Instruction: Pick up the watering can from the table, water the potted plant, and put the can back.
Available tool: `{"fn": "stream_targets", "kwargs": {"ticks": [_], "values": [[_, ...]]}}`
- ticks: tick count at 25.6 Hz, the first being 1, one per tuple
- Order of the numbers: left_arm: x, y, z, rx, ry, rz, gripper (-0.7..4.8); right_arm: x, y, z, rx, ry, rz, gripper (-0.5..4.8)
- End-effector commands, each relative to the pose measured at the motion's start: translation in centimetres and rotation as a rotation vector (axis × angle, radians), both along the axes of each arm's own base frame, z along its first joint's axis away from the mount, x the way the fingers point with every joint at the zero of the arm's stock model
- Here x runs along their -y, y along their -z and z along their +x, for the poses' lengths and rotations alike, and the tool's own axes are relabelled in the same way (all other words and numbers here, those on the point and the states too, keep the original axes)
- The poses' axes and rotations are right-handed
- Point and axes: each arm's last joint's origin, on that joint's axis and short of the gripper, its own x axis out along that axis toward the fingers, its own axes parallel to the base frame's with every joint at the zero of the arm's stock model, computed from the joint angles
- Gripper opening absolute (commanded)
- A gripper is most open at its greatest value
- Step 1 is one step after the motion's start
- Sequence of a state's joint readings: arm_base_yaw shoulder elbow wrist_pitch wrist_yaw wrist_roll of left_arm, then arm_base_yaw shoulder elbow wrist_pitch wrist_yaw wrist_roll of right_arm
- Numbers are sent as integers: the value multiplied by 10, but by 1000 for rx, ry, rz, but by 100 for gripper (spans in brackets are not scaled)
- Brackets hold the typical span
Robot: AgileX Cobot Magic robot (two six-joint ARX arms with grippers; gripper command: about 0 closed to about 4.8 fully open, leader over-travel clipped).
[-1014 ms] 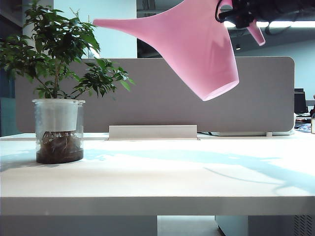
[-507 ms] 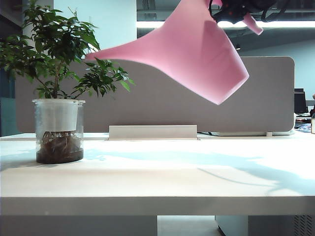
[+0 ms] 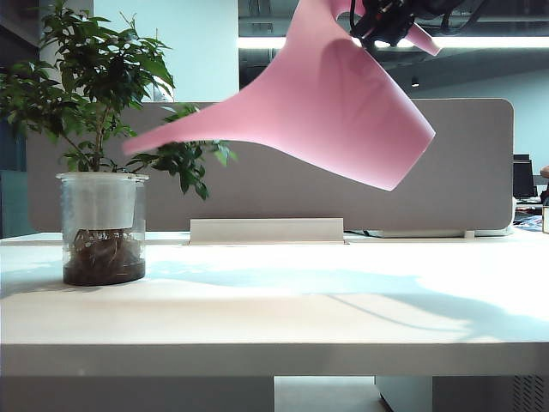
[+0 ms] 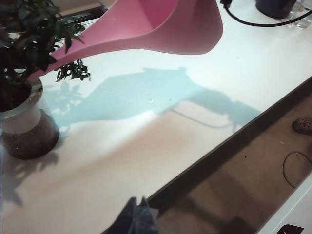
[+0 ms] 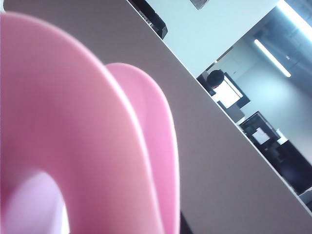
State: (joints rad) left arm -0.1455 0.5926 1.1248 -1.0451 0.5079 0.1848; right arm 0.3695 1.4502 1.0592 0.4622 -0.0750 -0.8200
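The pink watering can (image 3: pixel 343 112) hangs high above the white table (image 3: pixel 343 300), tipped steeply with its spout down to the left. The spout tip (image 3: pixel 133 148) reaches into the outer leaves of the potted plant (image 3: pixel 90 81), whose glass jar (image 3: pixel 103 227) stands at the table's left. My right gripper (image 3: pixel 383 24) is shut on the can's handle at the top of the exterior view. In the right wrist view the pink handle (image 5: pixel 87 146) fills the left half of the picture and hides the fingers. My left gripper (image 4: pixel 139 210) is shut and empty near the table's front edge, far from the can (image 4: pixel 161 29) and the plant (image 4: pixel 24 44).
A grey partition panel (image 3: pixel 283 184) runs along the table's back, with a pale low box (image 3: pixel 266 230) in front of it. A black cable (image 4: pixel 258 22) and a dark object (image 4: pixel 275 7) lie on the far table. A shoe (image 4: pixel 303 125) is on the floor past the front edge.
The can has tipped further, and its spout has swung down and left into the plant's leaves. The right gripper has shifted a little left. The left arm has stayed still.
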Motion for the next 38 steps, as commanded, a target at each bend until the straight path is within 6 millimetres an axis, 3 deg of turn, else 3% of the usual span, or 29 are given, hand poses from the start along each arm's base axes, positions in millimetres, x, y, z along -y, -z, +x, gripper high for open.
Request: {"fn": "stream_targets", "kwargs": {"ticks": [1,11,28,38], "values": [[0,-1,0,10,3,0,3,1,-20,-5,132,2,27,-1],[0,-1,0,9,3,0,3,0,-53,-4,218,11,33,-1],[0,-1,0,7,3,0,3,-1,-55,-4,236,-2,-50,-1],[0,1,-2,-16,3,4,3,-20,-64,0,285,-22,-115,-1]]}}
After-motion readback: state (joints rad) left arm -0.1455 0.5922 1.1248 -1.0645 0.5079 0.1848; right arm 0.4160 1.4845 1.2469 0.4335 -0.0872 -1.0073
